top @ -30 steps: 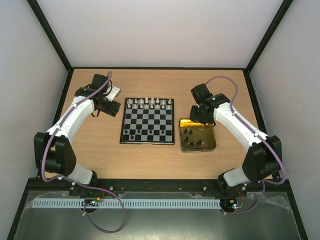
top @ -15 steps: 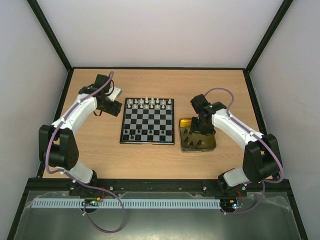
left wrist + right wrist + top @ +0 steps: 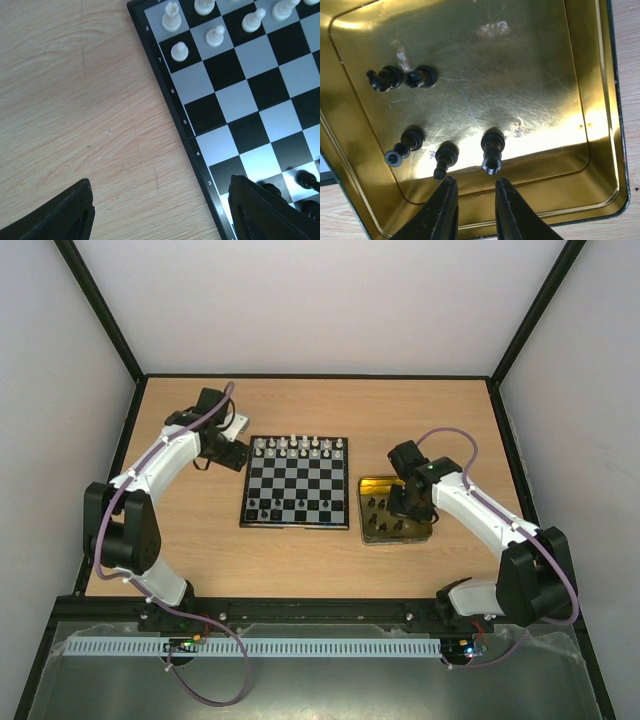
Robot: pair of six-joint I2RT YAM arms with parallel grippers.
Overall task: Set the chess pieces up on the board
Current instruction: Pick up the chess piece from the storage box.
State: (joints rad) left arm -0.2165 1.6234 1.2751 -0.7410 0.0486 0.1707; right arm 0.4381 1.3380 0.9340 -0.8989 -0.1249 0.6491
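Top external view: the right gripper [image 3: 402, 504] is being brought in from the tin's far edge to a spot low over the inside of the tin [image 3: 372, 540], which is lying just right of the board [image 3: 296, 480]. In the right wrist view its fingers are being held slightly parted, with nothing pinched between them. Five black pieces [image 3: 491, 150] are being shown on the tin's floor, and the gripper is being lined up just short of the nearest one. The move is being read as the approach to a pick, so one more black piece is probably being fetched for the board.

The left gripper [image 3: 234, 452] is being shifted only a little, just off the board's far left corner. In the left wrist view its fingers are being kept spread wide above the surface [image 3: 75, 100], and nothing is being held. The white pieces [image 3: 300, 447] are being seen lined along the board's far rows, while most of the black ones are standing on its near rows, so only a little of that side is still being left unfilled.

The pick is being crowded. A second black piece is sitting close beside the target, and the tin's near wall is rising right under the fingertips. The target is standing, not lying.
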